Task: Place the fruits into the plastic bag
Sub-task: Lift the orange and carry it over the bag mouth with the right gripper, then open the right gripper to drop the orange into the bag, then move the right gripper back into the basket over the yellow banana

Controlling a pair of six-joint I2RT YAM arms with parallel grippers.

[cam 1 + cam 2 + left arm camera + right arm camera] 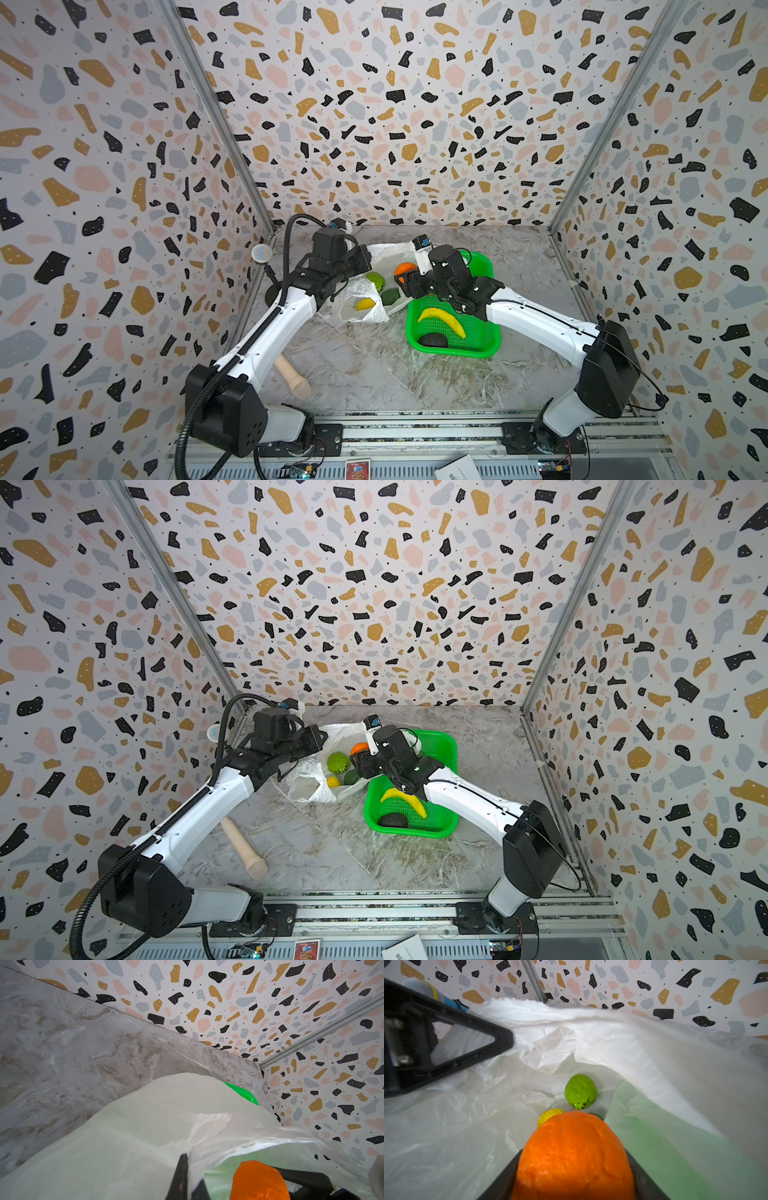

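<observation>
On the left, the left tool (366, 259), closed, pinches the rim of the large white crinkly plastic bag (358, 291), holding its mouth up; just right, the right tool (358, 757) grips a round orange toy fruit (575, 1155) directly over that opening.

Left gripper (365, 259), clamped shut, pinches the bag (388, 253) rim; right gripper (402, 277) grips an orange (405, 269) at the bag's mouth.
</observation>
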